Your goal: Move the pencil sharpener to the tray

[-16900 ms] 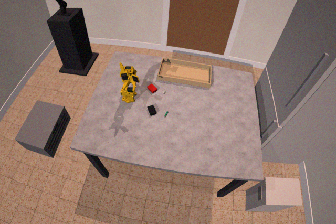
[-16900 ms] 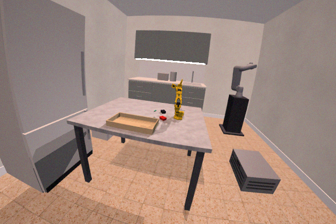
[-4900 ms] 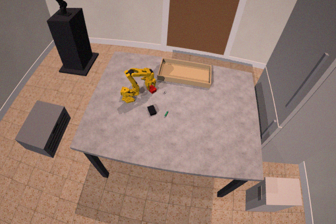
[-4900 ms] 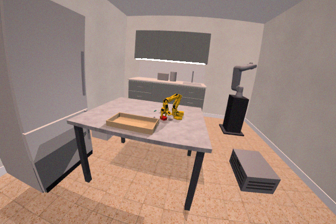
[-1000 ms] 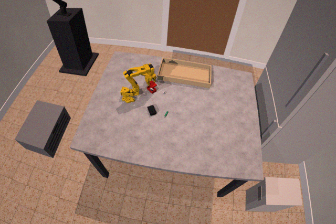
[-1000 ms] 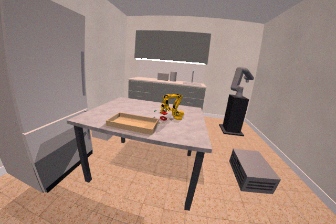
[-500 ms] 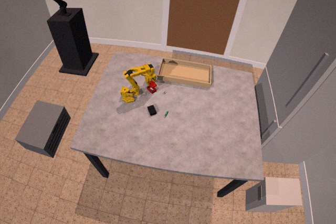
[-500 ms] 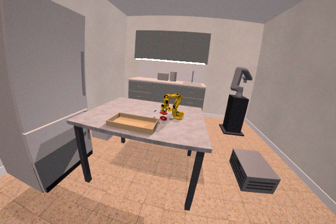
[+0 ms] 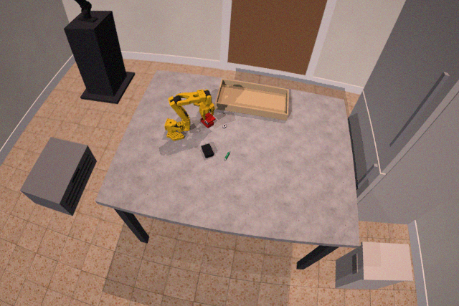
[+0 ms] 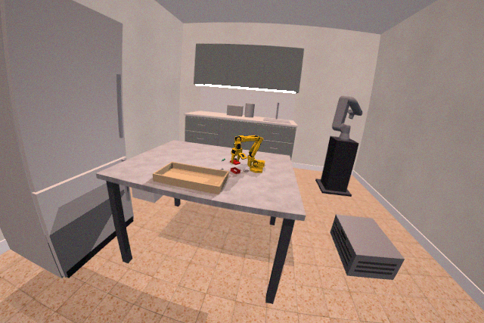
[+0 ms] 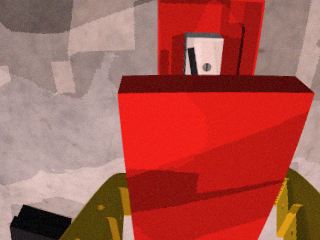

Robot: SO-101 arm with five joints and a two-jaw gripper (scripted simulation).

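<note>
My gripper is shut on the red lid and holds it above the table; the lid fills the middle of the wrist view. The open red box base stands on the table, just beyond the lid in the wrist view. The pale grey pencil sharpener lies inside the base, its lower end hidden by the lid. The wooden tray stands apart from the base, and no object is seen in it.
A black box and a small green object lie on the table. A small white round object lies near the red base, on the side away from the arm's foot.
</note>
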